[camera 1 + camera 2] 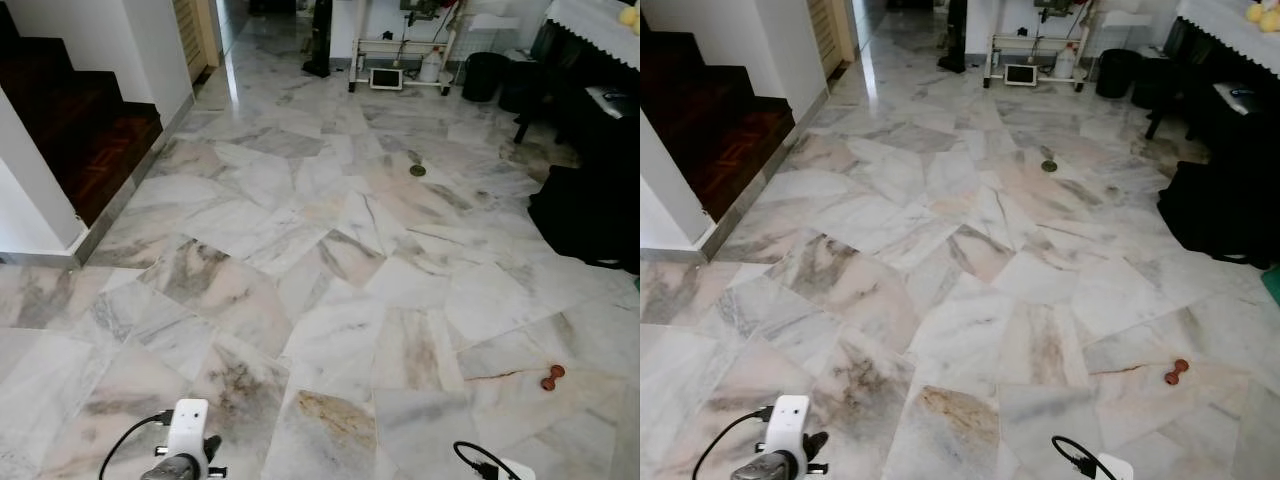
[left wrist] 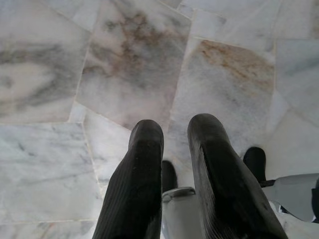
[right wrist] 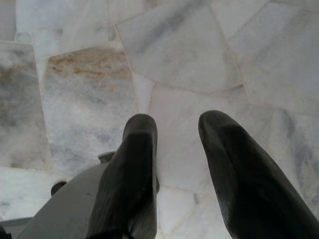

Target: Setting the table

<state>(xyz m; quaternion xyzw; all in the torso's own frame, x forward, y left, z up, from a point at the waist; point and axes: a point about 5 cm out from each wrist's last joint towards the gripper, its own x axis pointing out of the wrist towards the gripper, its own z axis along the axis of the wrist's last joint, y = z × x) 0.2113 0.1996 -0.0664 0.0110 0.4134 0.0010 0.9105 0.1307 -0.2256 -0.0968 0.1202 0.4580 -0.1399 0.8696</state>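
While over veined marble floor (image 1: 330, 300), L claw (image 2: 175, 130) & R claw (image 3: 177, 124) part-open, empty.

A pale marble floor (image 1: 330, 300) of irregular grey, pink and rust-veined slabs is stretching ahead. A small reddish dumbbell-shaped object (image 1: 552, 377) is lying on it to the right, and a small round dark disc (image 1: 417, 170) is sitting farther off near the middle. A black bag (image 1: 585, 215) is resting on the floor at the right edge. At the far end a white wheeled rack (image 1: 400, 62) and a dark bin (image 1: 483, 76) are standing, with dark wooden steps (image 1: 85, 130) rising from the floor on the left.
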